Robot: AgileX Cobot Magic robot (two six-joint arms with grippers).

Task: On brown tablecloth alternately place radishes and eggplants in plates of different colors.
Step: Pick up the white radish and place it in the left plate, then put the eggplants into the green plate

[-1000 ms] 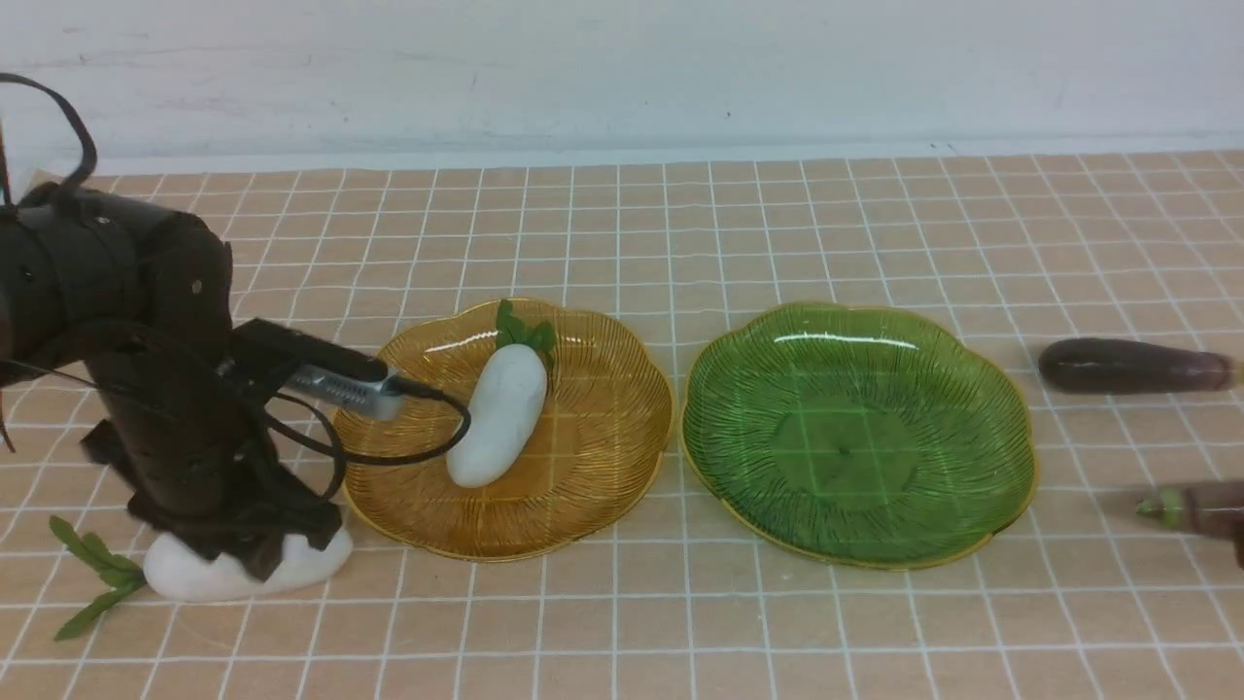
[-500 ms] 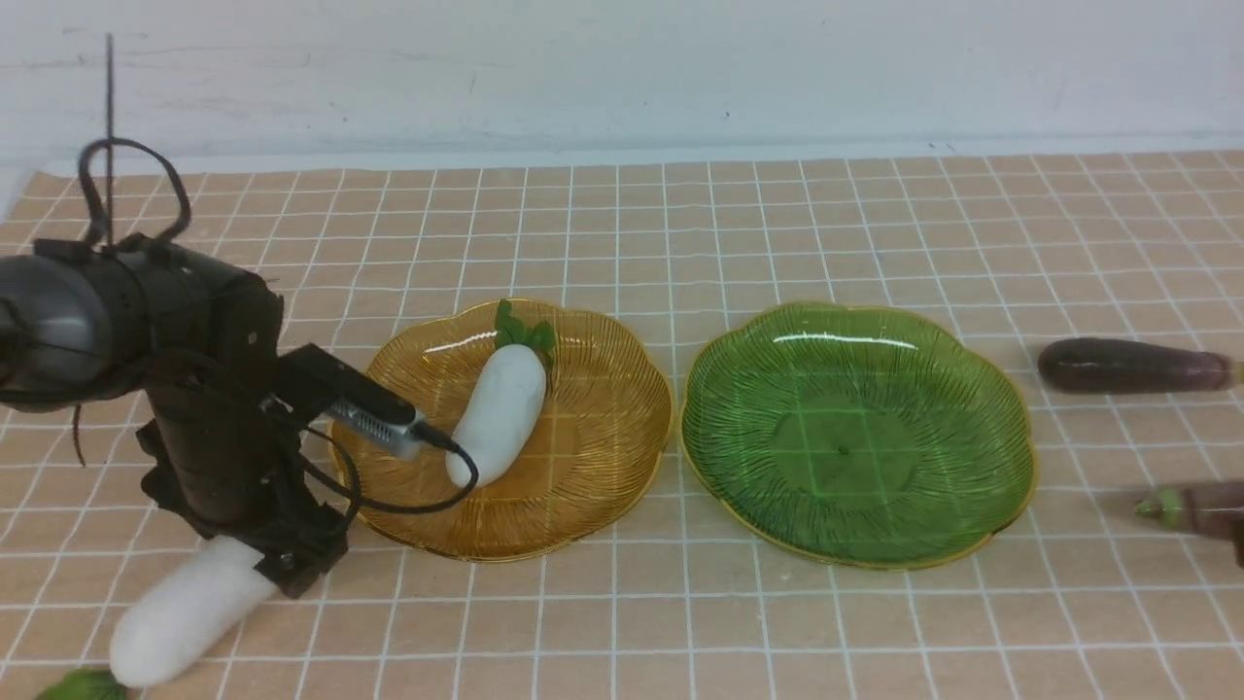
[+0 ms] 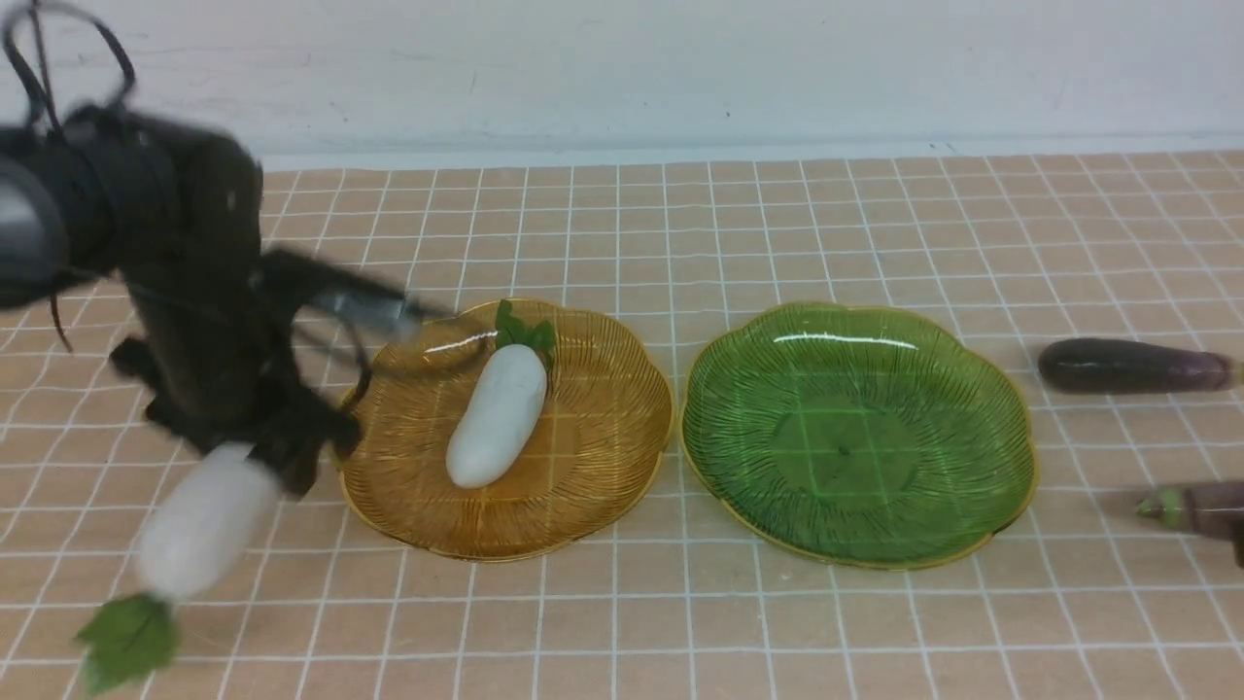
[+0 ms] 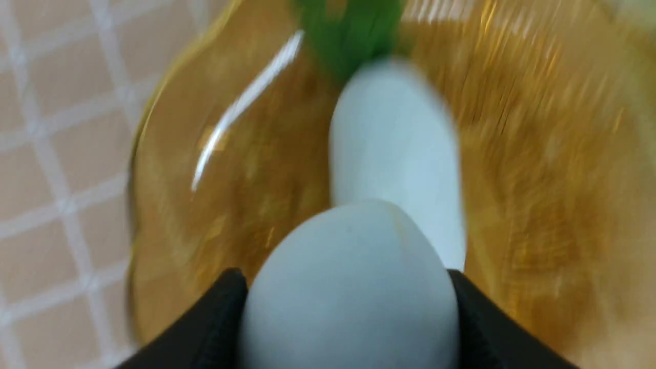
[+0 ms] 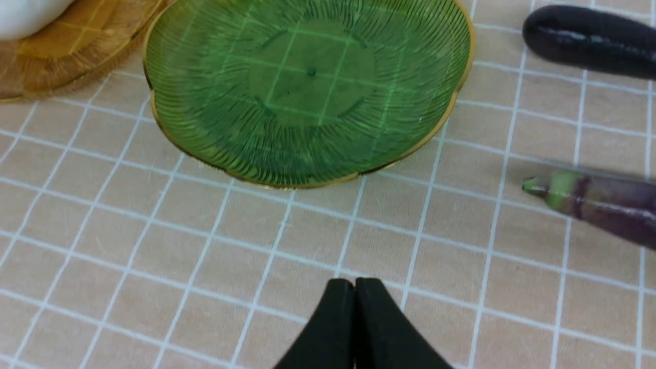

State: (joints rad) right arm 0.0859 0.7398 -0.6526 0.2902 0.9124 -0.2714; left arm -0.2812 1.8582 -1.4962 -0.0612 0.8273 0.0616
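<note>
Our left gripper (image 3: 282, 455) clamps the second radish (image 3: 204, 525), which hangs leaf-down at the frame's lower left. The first radish (image 3: 498, 413) lies in the amber plate (image 3: 603, 476). Our right gripper (image 5: 354, 318) is closed and empty. Next, we judge, the held one must swing over that plate and go down alongside.

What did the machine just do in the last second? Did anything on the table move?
The left tool, clamped on the second radish, lifted it off the brown tablecloth; it now hangs leaves-down beside the amber plate. The other radish in that plate, the empty green plate, the eggplants and the shut right tool stayed put.
</note>
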